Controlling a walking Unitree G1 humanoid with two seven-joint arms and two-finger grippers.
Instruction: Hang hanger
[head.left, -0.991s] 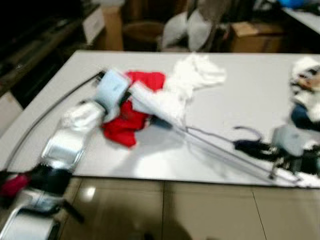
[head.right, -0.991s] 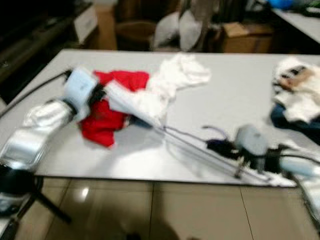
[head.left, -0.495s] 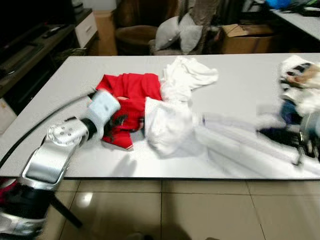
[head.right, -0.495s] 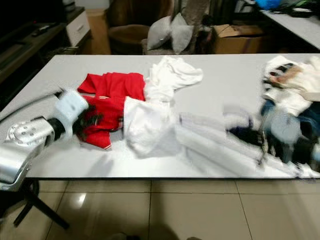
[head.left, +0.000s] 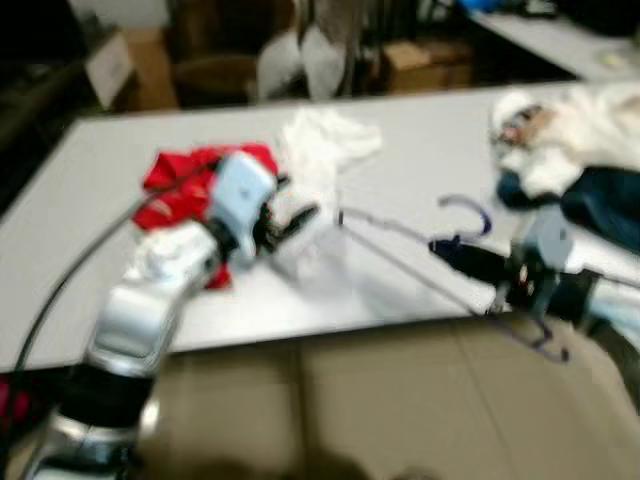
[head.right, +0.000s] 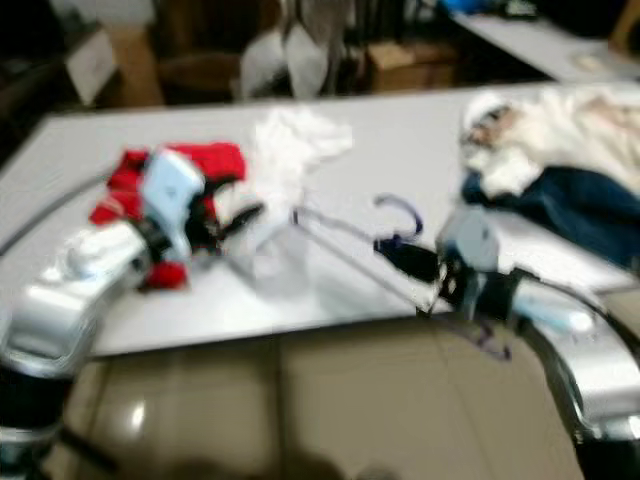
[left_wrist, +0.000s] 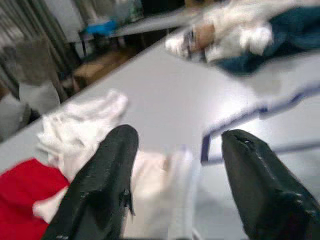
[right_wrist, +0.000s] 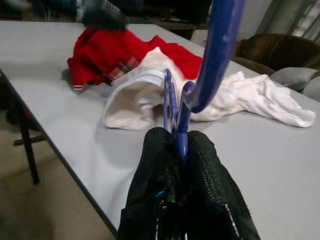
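The right gripper (right_wrist: 180, 150) is clamped on the blue hanger (head.left: 400, 240) near the table's (head.left: 430, 170) front edge. The left gripper (left_wrist: 175, 175), fingers wide apart and empty, has released the white garment (head.left: 300, 215), which has slid off the hanger since; hanging looks not yet begun.

Both eye views look forward and down from the head onto the grey worktop (head.left: 420, 180) — the same blurred scene, slightly offset. Each wrist view sits close behind its pincer, low over the worktop — both share the white garment (right_wrist: 150, 95).
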